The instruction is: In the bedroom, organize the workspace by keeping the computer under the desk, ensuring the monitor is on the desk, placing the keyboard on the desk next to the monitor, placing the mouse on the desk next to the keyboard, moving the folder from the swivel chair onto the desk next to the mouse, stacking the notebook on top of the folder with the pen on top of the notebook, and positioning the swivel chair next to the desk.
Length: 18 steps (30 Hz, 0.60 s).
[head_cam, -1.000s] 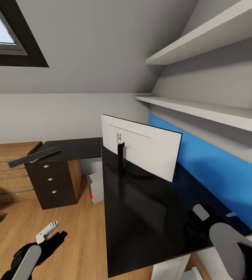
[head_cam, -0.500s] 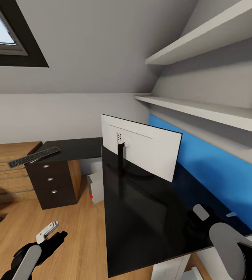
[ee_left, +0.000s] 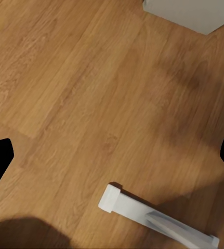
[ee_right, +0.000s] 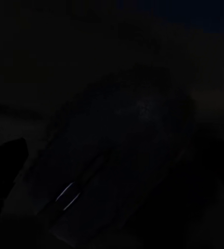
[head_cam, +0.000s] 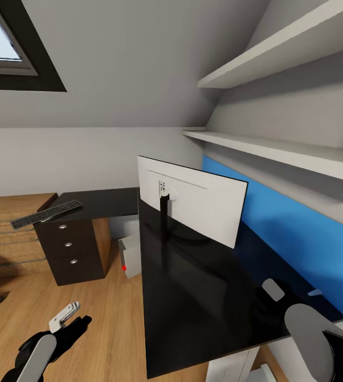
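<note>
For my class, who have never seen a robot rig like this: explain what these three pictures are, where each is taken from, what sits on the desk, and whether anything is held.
These are simulator renders from a wheeled robot with two arms. The large picture comes from its head camera, looking down over a glossy black L-shaped desk. On it stands the monitor, its white back toward us, and on the far wing lies the keyboard. The grey computer sits on the floor under the desk.

The other two pictures come from cameras near each end effector. The left one looks down at the wooden floor; the left end effector hangs beside the desk with its jaws apart, holding nothing. The right wrist picture is too dark to read, so I cannot tell whether that end effector holds anything.
</note>
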Tool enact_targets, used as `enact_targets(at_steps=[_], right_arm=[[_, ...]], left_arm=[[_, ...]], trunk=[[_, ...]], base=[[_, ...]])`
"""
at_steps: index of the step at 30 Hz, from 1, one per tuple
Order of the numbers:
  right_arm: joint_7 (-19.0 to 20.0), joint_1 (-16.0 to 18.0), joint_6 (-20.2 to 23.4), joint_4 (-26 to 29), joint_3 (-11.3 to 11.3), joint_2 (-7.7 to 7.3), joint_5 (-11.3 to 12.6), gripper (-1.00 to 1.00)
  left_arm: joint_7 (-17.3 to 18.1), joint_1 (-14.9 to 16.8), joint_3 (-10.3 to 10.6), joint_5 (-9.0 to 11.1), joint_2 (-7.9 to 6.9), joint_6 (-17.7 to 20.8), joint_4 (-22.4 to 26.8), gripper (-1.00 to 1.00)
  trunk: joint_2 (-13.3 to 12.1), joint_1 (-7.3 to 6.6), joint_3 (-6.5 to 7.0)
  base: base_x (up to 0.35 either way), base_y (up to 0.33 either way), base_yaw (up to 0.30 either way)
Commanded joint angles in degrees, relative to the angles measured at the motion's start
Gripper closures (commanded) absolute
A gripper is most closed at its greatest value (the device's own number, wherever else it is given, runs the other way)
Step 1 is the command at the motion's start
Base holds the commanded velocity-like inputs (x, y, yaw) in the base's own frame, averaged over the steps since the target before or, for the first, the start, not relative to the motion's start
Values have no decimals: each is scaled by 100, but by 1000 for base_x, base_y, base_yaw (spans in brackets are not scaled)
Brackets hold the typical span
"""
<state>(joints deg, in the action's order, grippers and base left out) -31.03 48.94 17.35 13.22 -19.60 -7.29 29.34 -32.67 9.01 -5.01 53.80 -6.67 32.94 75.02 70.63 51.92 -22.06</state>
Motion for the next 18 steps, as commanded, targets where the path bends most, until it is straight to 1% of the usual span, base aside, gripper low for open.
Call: enact_targets(at_steps=[1, 18], right_arm=[[-1, -4, 6, 5, -44, -1, 124, 100], [0, -2, -10, 5, -38, -1, 124, 100]], left_arm=[[-52, 4, 0, 61, -1, 10, 7, -100], [-62, 4, -9, 61, -1, 10, 4, -100]], trunk=[[3, 1, -9], [3, 1, -9]], base=[[0, 0, 0], [0, 0, 0]])
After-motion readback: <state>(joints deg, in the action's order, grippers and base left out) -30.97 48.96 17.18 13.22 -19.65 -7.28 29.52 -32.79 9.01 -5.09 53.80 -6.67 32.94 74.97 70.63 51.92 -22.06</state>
